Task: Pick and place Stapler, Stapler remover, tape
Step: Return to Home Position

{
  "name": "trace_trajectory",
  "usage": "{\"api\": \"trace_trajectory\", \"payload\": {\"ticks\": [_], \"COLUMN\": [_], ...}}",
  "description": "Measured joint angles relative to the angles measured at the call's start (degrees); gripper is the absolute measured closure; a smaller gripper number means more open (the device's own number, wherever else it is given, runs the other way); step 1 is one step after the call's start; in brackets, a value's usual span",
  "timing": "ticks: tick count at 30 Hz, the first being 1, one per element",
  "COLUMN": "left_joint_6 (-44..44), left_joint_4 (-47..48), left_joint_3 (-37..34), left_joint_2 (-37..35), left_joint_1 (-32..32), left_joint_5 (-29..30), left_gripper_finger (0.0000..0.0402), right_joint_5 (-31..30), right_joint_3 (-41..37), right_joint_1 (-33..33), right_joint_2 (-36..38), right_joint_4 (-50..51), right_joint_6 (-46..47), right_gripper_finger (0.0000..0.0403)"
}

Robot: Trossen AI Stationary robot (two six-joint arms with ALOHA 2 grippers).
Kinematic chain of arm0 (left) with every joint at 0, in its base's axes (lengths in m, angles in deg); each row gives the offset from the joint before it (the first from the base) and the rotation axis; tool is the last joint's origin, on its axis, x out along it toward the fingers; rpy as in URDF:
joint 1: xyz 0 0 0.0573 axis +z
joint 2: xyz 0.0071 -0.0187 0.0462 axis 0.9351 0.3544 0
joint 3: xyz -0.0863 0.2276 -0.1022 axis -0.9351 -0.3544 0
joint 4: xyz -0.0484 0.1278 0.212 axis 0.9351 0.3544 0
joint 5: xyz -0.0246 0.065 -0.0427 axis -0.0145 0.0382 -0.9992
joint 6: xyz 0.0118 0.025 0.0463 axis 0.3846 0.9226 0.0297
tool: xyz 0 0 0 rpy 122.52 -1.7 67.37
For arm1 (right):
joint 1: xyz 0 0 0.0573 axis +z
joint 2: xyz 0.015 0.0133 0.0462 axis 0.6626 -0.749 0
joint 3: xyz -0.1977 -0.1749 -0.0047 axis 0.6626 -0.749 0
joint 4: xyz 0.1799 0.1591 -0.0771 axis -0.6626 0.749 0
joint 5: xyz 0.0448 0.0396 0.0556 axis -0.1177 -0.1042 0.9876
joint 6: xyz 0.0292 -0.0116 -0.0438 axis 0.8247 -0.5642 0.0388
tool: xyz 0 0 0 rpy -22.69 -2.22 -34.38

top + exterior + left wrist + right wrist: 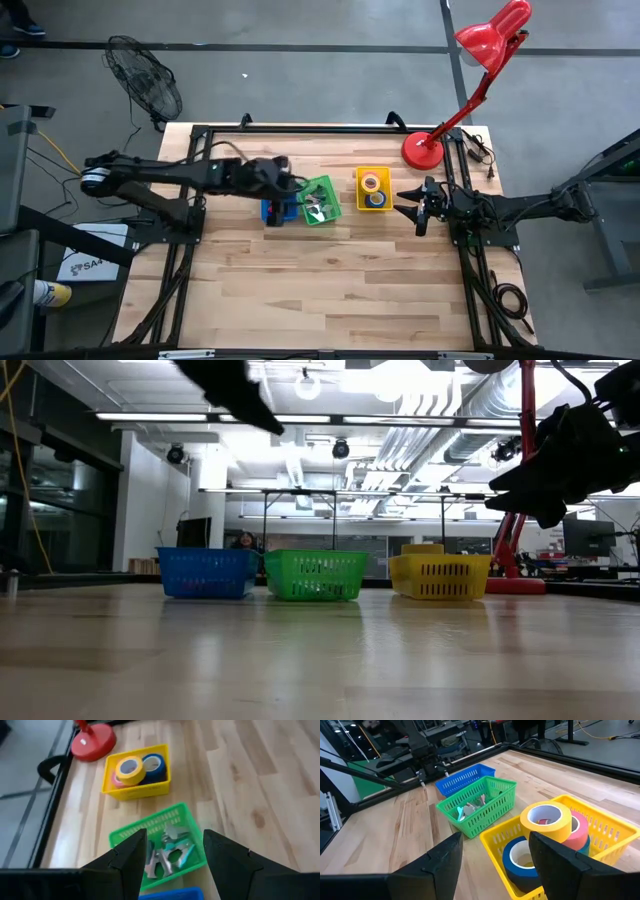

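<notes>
Looking down past your left pincer (pixel 175 841), you see its fingers spread apart and holding nothing. Right under it lies the blue bin (pixel 172 895). The arm covers most of it, so you cannot tell whether the staplers sit inside. Just ahead of the pincer stands the green bin (pixel 150 823) with the metal staple removers (pixel 167 854) heaped in it. Beyond that, the yellow bin (pixel 136 794) holds the tape rolls (pixel 131 768): a yellow one on top, with blue and pink beside it. On the far side of that bin hangs your right pincer (pixel 496 841), also spread wide and empty, raised off the table (pixel 330 290). Past it stands the red lamp (pixel 428 150). No loose piece shows on the wood around either pincer, so I judge the sorting done. What is left for you is to draw the left arm back from over the bins to its rest place.
</notes>
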Motion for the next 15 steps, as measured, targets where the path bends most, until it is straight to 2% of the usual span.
{"api": "trace_trajectory", "payload": {"ticks": [7, 15], "left_joint_6": [-1.62, -3.64], "left_joint_4": [-12.15, -15.57], "left_joint_3": [-19.07, -32.07], "left_joint_2": [-13.28, -28.47], "left_joint_1": [-0.16, -0.15], "left_joint_5": [-0.8, 2.11], "left_gripper_finger": [0.0211, 0.0211], "right_joint_5": [-0.02, 0.0], "right_joint_3": [0.0, 0.0], "right_joint_1": [-0.01, -0.01], "right_joint_2": [0.04, 0.06], "right_joint_4": [0.02, 0.02], "right_joint_6": [0.0, 0.0], "right_gripper_finger": [0.0182, 0.0182]}}
